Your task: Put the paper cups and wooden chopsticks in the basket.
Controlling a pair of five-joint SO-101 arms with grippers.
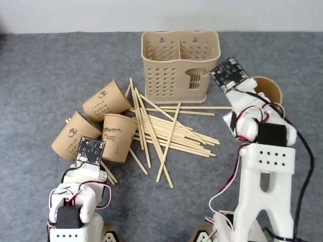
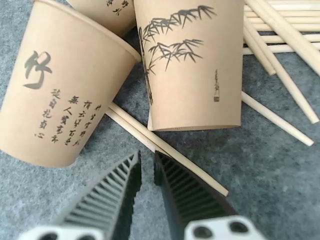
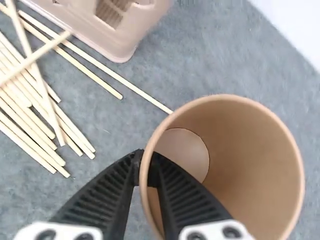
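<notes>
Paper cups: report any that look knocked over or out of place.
Three cups lie tipped on their sides left of the basket, resting on scattered chopsticks. A fourth cup sits apart, right of the basket, its rim pinched by the right gripper.

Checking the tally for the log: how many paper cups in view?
4 cups. Three lie tipped over left of the chopsticks: one nearest the basket, one farthest left, one before the left gripper. The fourth is right of the basket, rim in the right gripper.

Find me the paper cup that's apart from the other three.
High view: the paper cup is on the right side, just right of the basket, its rim pinched by the right gripper.
</notes>
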